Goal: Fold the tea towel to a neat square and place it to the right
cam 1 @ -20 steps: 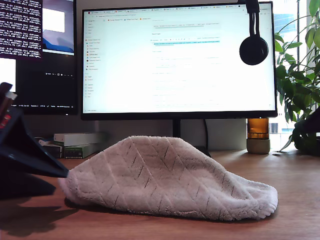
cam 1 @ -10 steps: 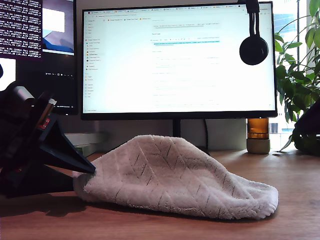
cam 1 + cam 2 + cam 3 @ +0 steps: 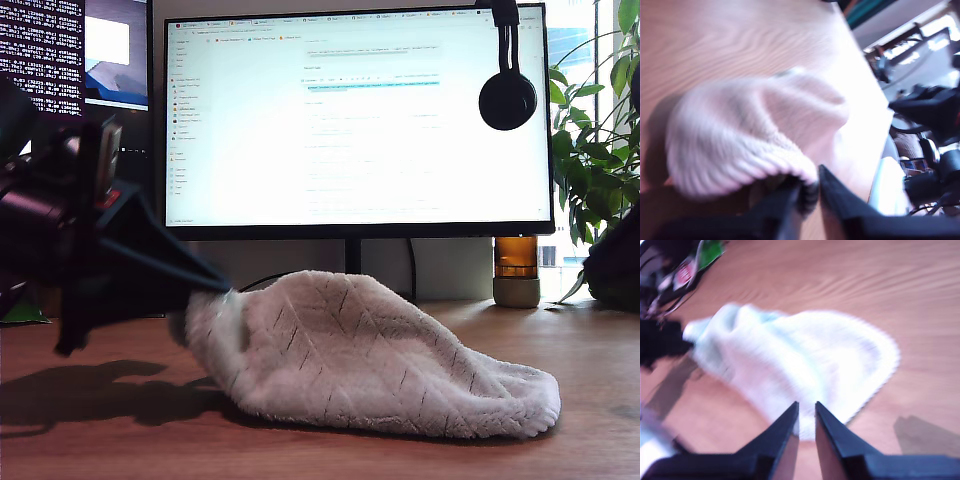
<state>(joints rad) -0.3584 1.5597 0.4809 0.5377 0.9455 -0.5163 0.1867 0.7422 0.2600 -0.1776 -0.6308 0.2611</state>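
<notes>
Exterior view: the tea towel (image 3: 370, 355) lies mid-desk (image 3: 110, 440), its end toward that view's left now lifted and dragged inward by my first end effector (image 3: 225, 290), so the fold is under way. The first wrist view confirms it pinches the ribbed hem. Only the second wrist view shows my second end effector (image 3: 806, 416), narrowly parted, empty, above the towel's near edge.

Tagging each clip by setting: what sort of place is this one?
Most likely an office desk: a wooden desk with a lit monitor, headphones hung on its corner, and a potted plant beside it.
</notes>
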